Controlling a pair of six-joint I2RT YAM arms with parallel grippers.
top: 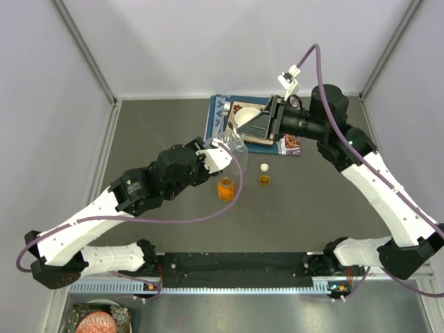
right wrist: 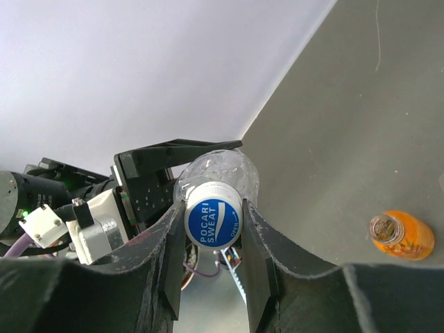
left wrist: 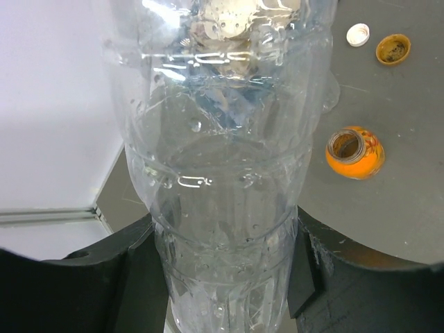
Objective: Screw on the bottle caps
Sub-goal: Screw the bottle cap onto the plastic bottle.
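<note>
Right pincer (right wrist: 214, 211) was clenched on a round blue-and-white plastic cap (right wrist: 214, 225) at the mouth of a clear ribbed bottle (left wrist: 222, 187), whose body the left pincer (left wrist: 223, 253) grasped. On the matte grey table (left wrist: 395, 215) nearby stood a squat orange bottle (left wrist: 354, 152), uncapped, with a small white cap (left wrist: 358, 34) and an orange cap (left wrist: 393, 48) lying loose beyond it.

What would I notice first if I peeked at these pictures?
The big clear bottle above the table, held by the left gripper, while the right gripper pinches a blue-and-white cap at its mouth. Next, the little orange bottle standing open close by, with a white cap and an orange cap lying to its right.
</note>
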